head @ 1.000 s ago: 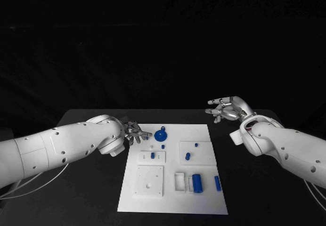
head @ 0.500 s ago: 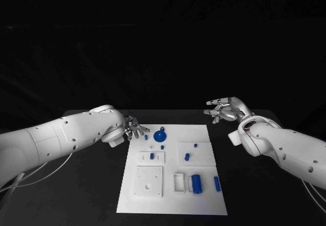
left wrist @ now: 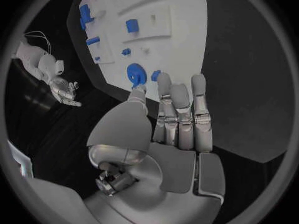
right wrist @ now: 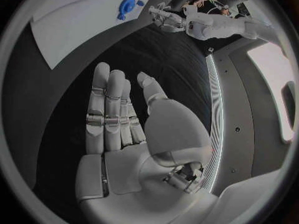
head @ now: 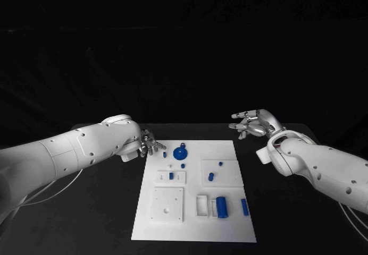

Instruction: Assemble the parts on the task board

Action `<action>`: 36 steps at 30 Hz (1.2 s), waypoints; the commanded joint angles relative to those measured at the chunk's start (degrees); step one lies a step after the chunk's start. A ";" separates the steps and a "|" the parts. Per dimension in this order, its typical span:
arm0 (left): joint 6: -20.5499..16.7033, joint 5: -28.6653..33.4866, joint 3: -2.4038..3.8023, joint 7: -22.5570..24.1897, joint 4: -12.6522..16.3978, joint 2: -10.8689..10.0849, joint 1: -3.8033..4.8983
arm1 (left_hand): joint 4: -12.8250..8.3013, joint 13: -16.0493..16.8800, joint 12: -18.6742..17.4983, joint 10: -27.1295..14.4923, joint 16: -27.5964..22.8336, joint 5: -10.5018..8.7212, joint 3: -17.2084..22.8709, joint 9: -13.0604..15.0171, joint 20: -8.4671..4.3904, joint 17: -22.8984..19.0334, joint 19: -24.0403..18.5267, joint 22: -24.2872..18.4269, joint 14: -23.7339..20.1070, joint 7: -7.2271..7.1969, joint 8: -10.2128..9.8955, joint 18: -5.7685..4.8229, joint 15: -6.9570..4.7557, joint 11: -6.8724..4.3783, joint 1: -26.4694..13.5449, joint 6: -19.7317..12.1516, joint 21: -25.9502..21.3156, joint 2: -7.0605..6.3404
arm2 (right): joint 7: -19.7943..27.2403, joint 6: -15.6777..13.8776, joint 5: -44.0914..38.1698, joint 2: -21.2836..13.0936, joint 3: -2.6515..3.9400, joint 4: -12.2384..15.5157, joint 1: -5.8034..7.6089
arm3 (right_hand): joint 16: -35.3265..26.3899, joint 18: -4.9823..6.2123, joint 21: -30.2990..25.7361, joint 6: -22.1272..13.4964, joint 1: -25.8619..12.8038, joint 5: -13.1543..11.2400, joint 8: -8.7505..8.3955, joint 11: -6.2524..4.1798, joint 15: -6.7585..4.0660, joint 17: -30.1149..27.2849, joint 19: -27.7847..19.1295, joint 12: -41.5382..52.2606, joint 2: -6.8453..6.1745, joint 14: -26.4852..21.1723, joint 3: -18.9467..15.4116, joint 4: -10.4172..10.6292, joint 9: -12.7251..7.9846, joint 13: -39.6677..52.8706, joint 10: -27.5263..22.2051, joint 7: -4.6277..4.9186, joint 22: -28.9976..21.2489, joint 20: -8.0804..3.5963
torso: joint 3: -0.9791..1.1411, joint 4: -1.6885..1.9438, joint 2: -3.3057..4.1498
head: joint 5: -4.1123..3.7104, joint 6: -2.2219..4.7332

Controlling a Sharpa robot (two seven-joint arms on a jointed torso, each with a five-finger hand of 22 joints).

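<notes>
— What did the board (head: 230,223) look like?

— It was a flat white plate, long and matte, in the middle of the black table (head: 92,212). Shallow square panels and some small open boxes sat on it. The blue parts were smooth and small. A round disc (head: 180,154) with a little knob stood near the far edge. A cylinder (head: 222,206) lay by the boxes at the near side, and a thin bar (head: 245,207) lay just beside it. Some tiny pegs stood in the middle, but they were too small to tell their shape.

— And the hands?

— Both were silver metal with pale pads. The left hand (head: 149,145) hovered at the far left corner of the board, near the disc. Its fingers were straight, close together, and held nothing. From the head camera the white arm covered a part of it.

— The right one?

— The right hand (head: 253,123) was over the table beyond the far right corner, well apart from the board. Its fingers were loosely spread, a little bent, and empty.
</notes>
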 commanded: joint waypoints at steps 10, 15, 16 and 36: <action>2.69 -1.35 -0.06 1.58 -4.18 3.11 -0.39 | 2.03 0.33 0.97 -1.36 0.81 -0.26 0.15 4.05 0.18 -0.62 -0.65 1.10 -0.90 0.08 1.34 -0.85 -0.02 0.20 -0.53 -1.47 0.69 -0.10 | 0.62 0.61 0.11 0.05 0.03 0.27 -0.02 | -0.29 -0.36 0.10 -0.42 -0.62 0.47 -0.18 -0.09 0.14 -0.02 0.15 0.06 -0.14 0.04 0.09 0.29 -0.05 -0.07 -0.41 0.08 -0.10 0.40 | -0.12 -0.35 0.43 | -0.11 0.02; 3.45 -1.21 -0.08 2.15 -5.51 3.93 -0.78 | 2.15 0.36 1.06 -1.55 0.86 -0.33 0.14 4.02 0.22 -0.70 -0.75 1.10 -1.00 0.14 1.16 -0.85 0.03 0.24 -0.56 -1.52 0.67 -0.18 | 0.61 0.56 0.11 -0.06 0.03 0.46 -0.02 | -0.29 -0.36 0.10 -0.42 -0.62 0.47 -0.18 -0.09 0.14 -0.02 0.15 0.06 -0.14 0.04 0.09 0.29 -0.05 -0.07 -0.41 0.08 -0.10 0.40 | -0.15 -0.36 0.51 | -0.16 -0.02; 3.66 -1.19 -0.09 2.24 -5.76 4.07 -0.85 | 2.41 0.46 1.52 -1.85 1.17 -0.38 0.16 3.92 0.24 -0.94 -0.83 1.11 -1.19 0.17 0.72 -0.85 0.05 0.27 -0.59 -1.25 0.74 -0.34 | 0.61 0.55 0.11 -0.08 0.03 0.50 -0.02 | -0.29 -0.36 0.10 -0.42 -0.62 0.47 -0.18 -0.09 0.14 -0.02 0.15 0.06 -0.14 0.04 0.09 0.29 -0.05 -0.07 -0.41 0.08 -0.10 0.40 | -0.20 -0.39 0.57 | -0.14 -0.02; 6.56 -1.04 -0.24 3.42 -8.41 5.84 -1.94 | 1.78 0.26 1.63 -2.19 1.58 -0.46 0.14 3.68 0.37 -1.32 -1.17 1.11 -1.73 0.18 -0.02 -0.85 0.16 0.38 -0.60 -0.85 0.72 0.39 | 0.61 0.42 0.11 -0.02 0.03 0.68 -0.02 | -0.29 -0.36 0.10 -0.42 -0.62 0.47 -0.18 -0.09 0.14 -0.02 0.15 0.06 -0.14 0.04 0.09 0.29 -0.05 -0.07 -0.41 0.08 -0.10 0.40 | -0.28 -0.49 0.71 | -0.37 -0.15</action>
